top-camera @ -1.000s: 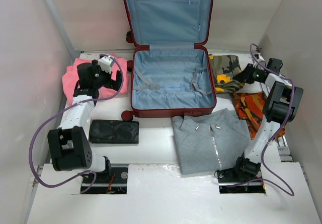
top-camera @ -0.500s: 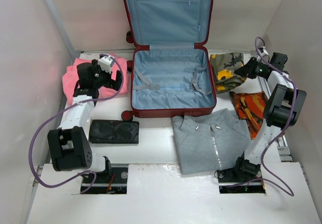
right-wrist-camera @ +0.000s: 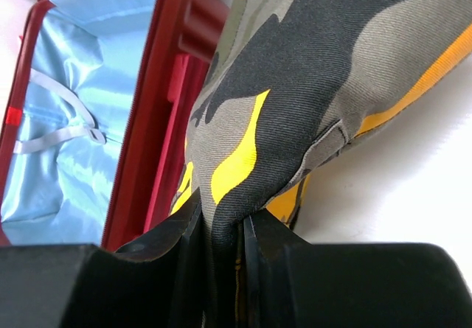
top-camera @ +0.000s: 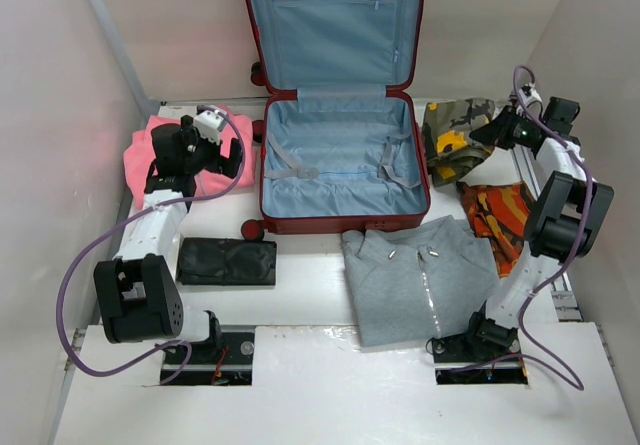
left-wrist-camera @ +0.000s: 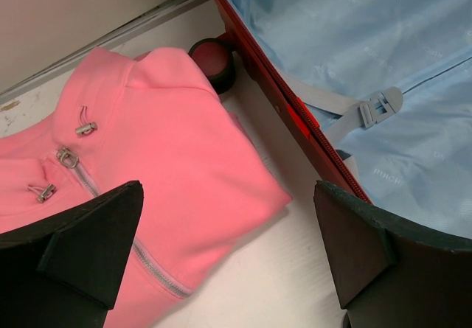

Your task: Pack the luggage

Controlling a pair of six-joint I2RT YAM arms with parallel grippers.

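The dark-red luggage (top-camera: pixel 345 217) lies open at the table's back centre, its light blue lining (top-camera: pixel 340 160) and grey straps bare. My right gripper (top-camera: pixel 493 133) is shut on a camouflage garment (top-camera: pixel 452 137) with yellow patches, lifting it to the right of the luggage; in the right wrist view the cloth (right-wrist-camera: pixel 295 99) is pinched between my fingers next to the red shell (right-wrist-camera: pixel 158 114). My left gripper (top-camera: pixel 210 157) is open above a pink zip sweater (top-camera: pixel 150 145), which shows in the left wrist view (left-wrist-camera: pixel 162 166) beside the luggage's rim (left-wrist-camera: pixel 295 114) and a wheel (left-wrist-camera: pixel 212 57).
A grey zip sweater (top-camera: pixel 420 275) lies in front of the luggage. A black folded item (top-camera: pixel 227 261) lies at the front left. An orange patterned garment (top-camera: pixel 505 215) lies at the right. White walls close in on both sides.
My right gripper has moved back and up with the camouflage garment, lifting its gripped edge higher. The left arm has barely moved.
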